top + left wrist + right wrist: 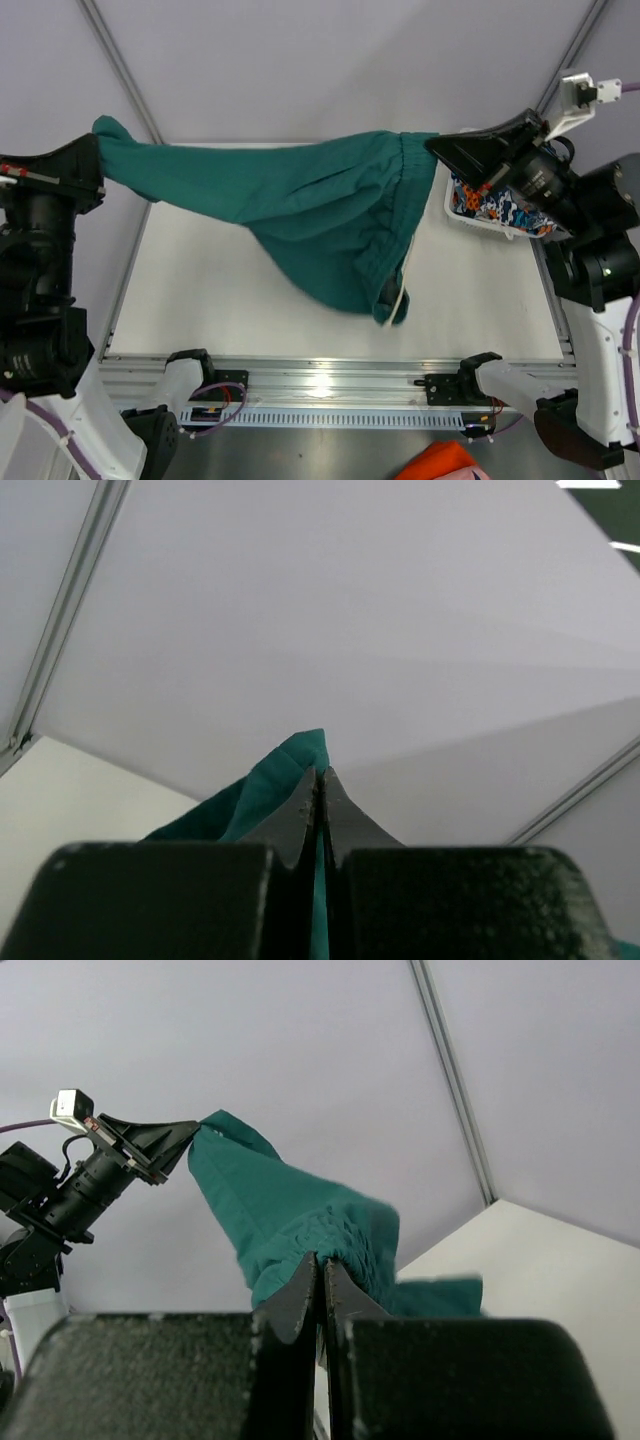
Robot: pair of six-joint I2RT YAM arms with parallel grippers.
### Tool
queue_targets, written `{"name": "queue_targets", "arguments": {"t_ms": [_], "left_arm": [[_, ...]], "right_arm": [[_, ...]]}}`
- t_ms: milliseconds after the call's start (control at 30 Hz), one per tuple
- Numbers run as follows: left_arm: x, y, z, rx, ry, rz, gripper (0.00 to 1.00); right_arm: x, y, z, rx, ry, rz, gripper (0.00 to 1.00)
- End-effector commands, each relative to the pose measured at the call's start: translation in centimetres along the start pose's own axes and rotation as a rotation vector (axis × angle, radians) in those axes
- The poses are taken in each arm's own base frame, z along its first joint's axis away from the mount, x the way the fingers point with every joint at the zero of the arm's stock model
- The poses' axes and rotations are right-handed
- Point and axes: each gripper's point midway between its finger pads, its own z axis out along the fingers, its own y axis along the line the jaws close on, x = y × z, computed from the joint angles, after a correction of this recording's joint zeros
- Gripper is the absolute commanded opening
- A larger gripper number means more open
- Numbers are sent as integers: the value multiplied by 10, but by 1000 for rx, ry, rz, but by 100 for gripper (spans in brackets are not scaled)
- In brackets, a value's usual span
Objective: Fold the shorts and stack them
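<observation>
Two pairs, and neither looks folded to me. The teal shorts (300, 190) hang stretched above the table (200, 290). One end is pinched tight in the left gripper (98, 162), the waistband end is clamped in the right gripper (437, 145), and the middle sags low. The printed shorts (490, 205) lie in the basket (450, 215) at the right. All the folding and stacking is yet to do.

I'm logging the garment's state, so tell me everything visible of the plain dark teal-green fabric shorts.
The plain dark teal-green fabric shorts look soft and wrinkled, held stretched above the white table. The left gripper is shut on one corner, the right gripper on the gathered elastic waistband. The middle sags in a pouch, a pale drawstring dangling at its lower end. Whether the pouch touches the table cannot be told.
</observation>
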Motion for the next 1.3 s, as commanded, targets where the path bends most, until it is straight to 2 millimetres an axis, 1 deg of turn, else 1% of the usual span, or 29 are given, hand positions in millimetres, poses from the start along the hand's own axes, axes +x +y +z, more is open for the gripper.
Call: {"name": "queue_targets", "arguments": {"t_ms": [0,67,200,233,300,333,367,400,433,467,500,533,567,633,667,733,767,833,867,900,967,1000,1067,1100,1133,1167,1200,1233,1267], "left_arm": [[-26,-8,-11,-5,-75,35,0],[-29,-11,-7,2,-80,37,0],[-5,6,35,-31,-9,26,0],[14,19,52,-55,43,21,0],[58,51,75,-114,138,3,0],[70,57,78,-115,161,-4,0],[80,65,81,-124,172,-10,0],[123,98,92,-176,245,-25,0],[132,104,93,-181,248,-28,0],[142,113,95,-197,259,-33,0],[176,140,97,-250,318,-46,0],[186,149,98,-268,332,-50,0],[210,166,99,-301,377,-60,0],[246,194,97,-356,430,-80,0],[257,203,99,-377,444,-87,0],[281,225,98,-423,462,-103,0],[292,234,100,-449,479,-116,0],[304,245,104,-473,482,-126,0],[307,247,108,-477,483,-136,0],[312,261,111,-526,473,-126,0],[313,266,121,-538,452,-131,0],[319,274,128,-561,454,-130,0],[313,271,149,-540,423,-137,0],[317,275,154,-547,426,-144,0],[334,284,161,-559,458,-156,0],[326,277,183,-513,411,-179,0],[331,278,193,-506,413,-195,0],[360,296,198,-542,467,-220,0],[348,286,225,-501,436,-230,0]], "right_arm": [[-15,26,-15,-5,-37,-3,0],[-8,13,-14,43,-18,25,0],[14,-38,1,177,37,94,0],[27,-62,9,221,73,136,0],[50,-93,12,294,131,204,0],[73,-115,10,341,164,248,0],[85,-125,9,360,175,269,0],[96,-136,6,378,181,289,0],[121,-155,1,409,199,334,0],[133,-164,-2,424,209,354,0],[143,-173,-4,436,218,368,0],[151,-182,-5,445,221,371,0],[174,-199,-9,480,257,403,0],[188,-214,-7,487,264,404,0],[208,-232,-10,521,294,430,0],[217,-248,-5,524,287,420,0],[232,-264,-4,546,307,438,0],[235,-280,4,547,289,418,0],[248,-296,7,560,310,426,0],[239,-303,18,548,281,397,0],[238,-319,28,549,277,382,0],[236,-335,39,555,269,376,0],[230,-356,48,559,250,372,0],[245,-378,52,580,266,402,0],[226,-385,67,553,227,378,0],[223,-399,71,557,212,383,0],[239,-426,75,575,210,424,0],[218,-433,91,546,164,404,0],[213,-450,93,552,141,404,0]]}}
